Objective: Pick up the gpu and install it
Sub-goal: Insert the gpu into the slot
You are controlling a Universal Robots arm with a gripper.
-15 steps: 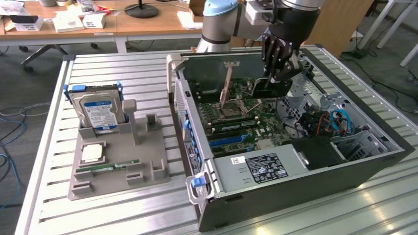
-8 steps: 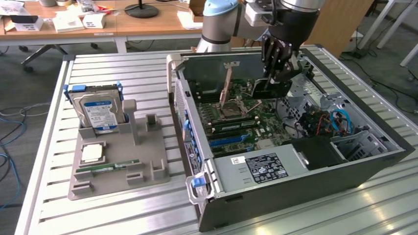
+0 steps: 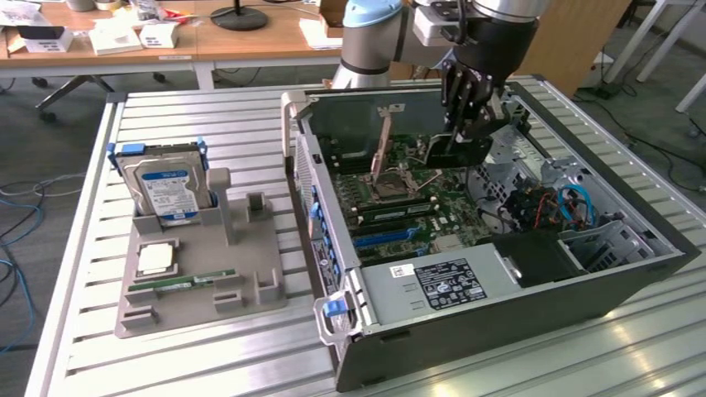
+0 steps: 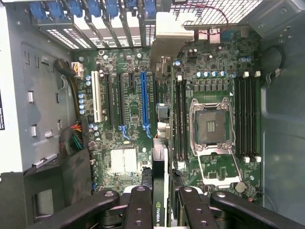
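The gpu (image 3: 457, 151), a black card, hangs above the motherboard (image 3: 414, 207) inside the open computer case (image 3: 574, 281). My gripper (image 3: 465, 132) is shut on it from above. In the wrist view the gpu (image 4: 159, 174) runs edge-on between my fingers (image 4: 138, 210), and its silver end bracket (image 4: 167, 40) points toward the case's rear slot openings. The card is lined up roughly beside the long blue expansion slot (image 4: 143, 102), still above the board and apart from it.
An empty processor socket (image 4: 212, 124) and memory slots lie beside the card. Cables (image 3: 574, 207) and a drive cage fill the case on the exterior view's right. On the exterior view's left a grey holder (image 3: 198, 277) carries a hard drive (image 3: 165, 190), a processor (image 3: 155, 258) and a memory stick (image 3: 182, 283).
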